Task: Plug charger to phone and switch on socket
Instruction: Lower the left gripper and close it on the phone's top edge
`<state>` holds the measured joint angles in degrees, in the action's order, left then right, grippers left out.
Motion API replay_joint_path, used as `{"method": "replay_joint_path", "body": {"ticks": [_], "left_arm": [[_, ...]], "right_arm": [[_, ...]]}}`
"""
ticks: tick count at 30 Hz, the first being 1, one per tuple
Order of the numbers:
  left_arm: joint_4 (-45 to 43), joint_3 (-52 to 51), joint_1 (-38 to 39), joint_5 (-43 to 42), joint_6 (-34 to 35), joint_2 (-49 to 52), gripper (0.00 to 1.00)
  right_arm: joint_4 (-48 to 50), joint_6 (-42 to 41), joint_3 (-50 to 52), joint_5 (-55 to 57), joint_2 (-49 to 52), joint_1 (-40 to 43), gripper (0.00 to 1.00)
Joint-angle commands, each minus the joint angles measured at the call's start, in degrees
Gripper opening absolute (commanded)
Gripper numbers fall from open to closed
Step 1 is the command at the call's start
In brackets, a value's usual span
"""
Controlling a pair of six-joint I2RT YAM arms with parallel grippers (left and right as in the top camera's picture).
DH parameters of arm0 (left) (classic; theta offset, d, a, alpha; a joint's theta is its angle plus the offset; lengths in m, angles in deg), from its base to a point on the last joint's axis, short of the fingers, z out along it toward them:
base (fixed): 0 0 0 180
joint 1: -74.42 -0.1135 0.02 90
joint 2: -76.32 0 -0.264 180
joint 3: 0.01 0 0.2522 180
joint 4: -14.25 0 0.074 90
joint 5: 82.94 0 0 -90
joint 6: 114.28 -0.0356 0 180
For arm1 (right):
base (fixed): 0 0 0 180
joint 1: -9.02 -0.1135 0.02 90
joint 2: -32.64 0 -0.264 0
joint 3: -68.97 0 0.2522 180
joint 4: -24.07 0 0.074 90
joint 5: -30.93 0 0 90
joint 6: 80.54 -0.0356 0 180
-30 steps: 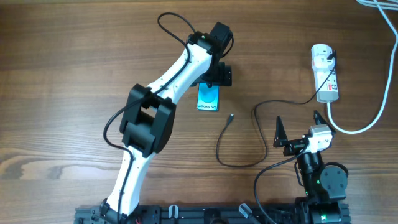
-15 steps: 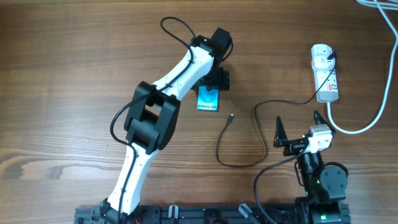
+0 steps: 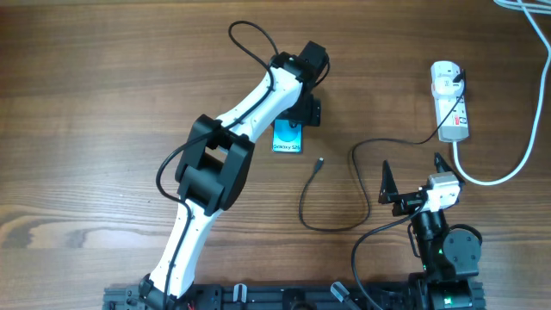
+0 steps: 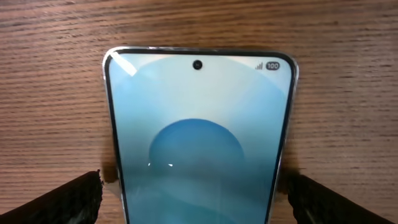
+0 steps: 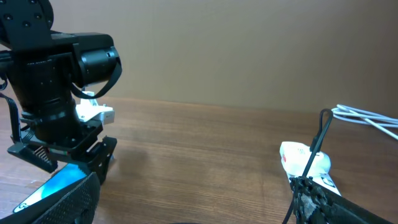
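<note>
The table (image 3: 95,95) is brown wood with plain grain and a matt finish. The phone (image 4: 198,143) has a glossy glass screen inside a shiny rim. The socket (image 3: 451,108) is smooth white plastic. The charger (image 3: 331,226) cable looks matt black. The left claw (image 4: 196,202) has dull, grainy black fingers (image 4: 62,202).

Flat rectangular cyan-screened smartphone (image 3: 288,138): white band with dark text; close up, pale blue wallpaper, deeper blue disc, black bezel, silvery rim.
Brown wooden table (image 3: 86,103): streaked grain.
White elongated plastic power strip (image 3: 452,112): red and dark markings.
Thin black charger cable (image 3: 301,205): dark tip.
Thick white cord (image 3: 495,182): plain.
White-shelled left arm (image 3: 258,99): black joints.
</note>
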<state>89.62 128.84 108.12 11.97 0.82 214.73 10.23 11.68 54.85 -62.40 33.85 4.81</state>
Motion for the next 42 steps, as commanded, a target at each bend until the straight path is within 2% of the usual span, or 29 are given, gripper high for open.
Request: {"method": "replay_joint_path", "body": {"ticks": [1,15,28,35,42], "left_arm": [[-0.1,0.2,0.0,1.4,-0.7,1.1,1.0],[3.1,0.2,-0.1,2.7,-0.9,1.1,1.0],[2.3,0.2,-0.1,2.6,-0.9,1.1,1.0],[0.9,0.2,-2.1,-4.7,-0.9,1.1,1.0],[0.7,0.2,-2.4,-4.7,-0.9,1.1,0.99]], "right_arm": [[0.2,-0.8,0.1,0.5,-0.4,-0.1,1.0],[0.2,-0.7,0.1,0.5,-0.4,-0.1,1.0],[0.2,-0.7,0.1,0.5,-0.4,-0.1,1.0],[0.2,-0.7,0.1,0.5,-0.4,-0.1,1.0],[0.2,-0.7,0.1,0.5,-0.4,-0.1,1.0]]}}
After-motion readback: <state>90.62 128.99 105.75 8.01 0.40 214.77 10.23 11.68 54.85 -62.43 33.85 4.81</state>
